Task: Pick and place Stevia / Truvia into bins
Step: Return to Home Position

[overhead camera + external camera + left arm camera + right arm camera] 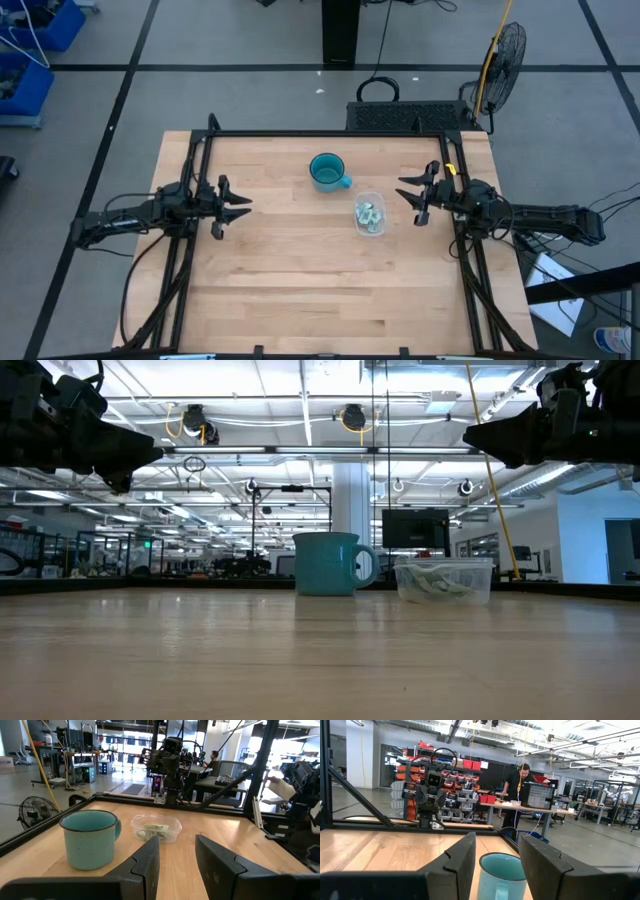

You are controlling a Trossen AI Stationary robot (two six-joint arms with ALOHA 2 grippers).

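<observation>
The clear plastic bin stands on the table right of centre, and several pale green and white Stevia packets lie inside it. In the left wrist view the bin and its packets sit just beyond the teal mug. No packets show on the bare tabletop. My left gripper hovers open over the table's left side, well away from the bin. My right gripper hovers open just right of the bin, above table level, and its fingers frame the mug's rim.
The teal mug stands on its base just beyond and left of the bin; in the low view the mug and the bin stand side by side. A black frame edges the table. A person stands in the room beyond.
</observation>
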